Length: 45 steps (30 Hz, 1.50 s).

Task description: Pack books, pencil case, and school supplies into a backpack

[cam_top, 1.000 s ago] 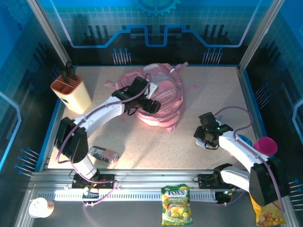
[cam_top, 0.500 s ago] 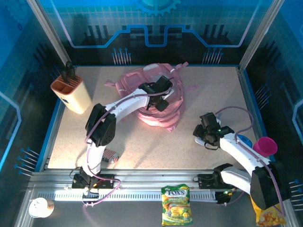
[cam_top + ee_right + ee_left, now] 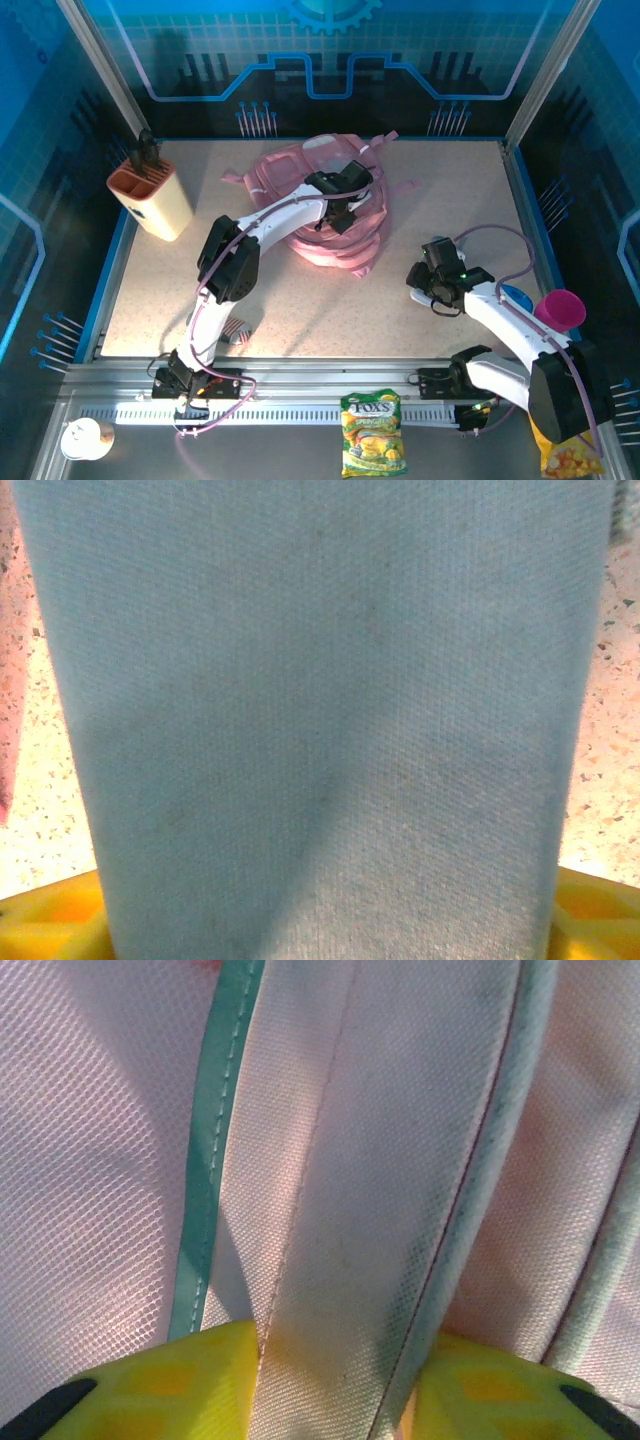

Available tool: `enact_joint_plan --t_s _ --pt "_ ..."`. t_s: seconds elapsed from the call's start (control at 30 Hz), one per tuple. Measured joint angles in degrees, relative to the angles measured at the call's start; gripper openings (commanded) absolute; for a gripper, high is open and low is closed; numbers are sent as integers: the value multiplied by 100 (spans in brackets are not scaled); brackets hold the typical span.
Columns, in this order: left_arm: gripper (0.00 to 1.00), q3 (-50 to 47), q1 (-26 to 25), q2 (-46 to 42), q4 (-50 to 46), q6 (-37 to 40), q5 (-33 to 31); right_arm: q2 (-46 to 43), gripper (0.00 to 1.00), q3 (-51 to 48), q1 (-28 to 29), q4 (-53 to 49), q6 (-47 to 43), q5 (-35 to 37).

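Observation:
The pink backpack (image 3: 325, 225) lies crumpled at the middle of the table. My left gripper (image 3: 345, 195) reaches onto its top. In the left wrist view, a pale pink strap (image 3: 380, 1160) runs between the yellow fingers (image 3: 170, 1380), which press on both of its edges. My right gripper (image 3: 435, 285) sits low over the table to the right. In the right wrist view, a wide grey-blue woven thing (image 3: 320, 700) spans its jaws from finger to finger. The striped pencil case (image 3: 236, 328) peeks out under the left arm. The books are out of view.
A beige holder with an orange top (image 3: 152, 195) stands at the back left. A pink cup (image 3: 560, 308) sits by the right edge. A snack bag (image 3: 372, 432) and a white cup (image 3: 82, 438) lie in front of the rail.
My left arm has come down onto the backpack, and its jaws have closed in on the strap. The arm now covers most of the pencil case. The right arm has barely moved.

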Motion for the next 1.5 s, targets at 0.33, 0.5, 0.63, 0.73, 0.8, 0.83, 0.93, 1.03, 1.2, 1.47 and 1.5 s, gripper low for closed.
enact_joint_plan --t_s 0.33,0.5,0.63,0.73,0.8,0.83,0.93,1.03,1.2,1.47,1.5 --pt "0 -129 -87 -173 162 -46 -363 -13 72 0 0 55 -107 -15" --pt "0 -723 -48 -935 640 -76 -424 -275 72 0 0 225 -328 -131" --pt "0 -988 31 -1497 872 -203 -428 -525 72 11 0 487 -535 -332" --pt "0 -1176 37 -1814 992 -334 -402 -533 72 92 9 678 -680 -592" --pt "0 -1309 35 -1998 1086 -409 -313 -457 72 212 68 804 -761 -772" --pt "0 -1381 33 -2087 1143 -463 -251 -380 72 291 138 890 -796 -863" --pt "0 -1563 31 -2312 1276 -573 -44 -22 72 573 461 1145 -859 -1150" --pt "0 -1602 31 -2441 1388 -675 138 455 72 914 785 1403 -855 -1423" --pt "0 -1620 22 -2575 1578 -850 313 1211 72 1419 1034 1823 -660 -1858" --pt "0 -1624 20 -2599 1902 -1152 466 2581 72 2643 1051 2006 -26 -1998" --pt "0 -1624 20 -2599 1950 -1204 463 2761 72 2809 1051 2013 48 -2002"
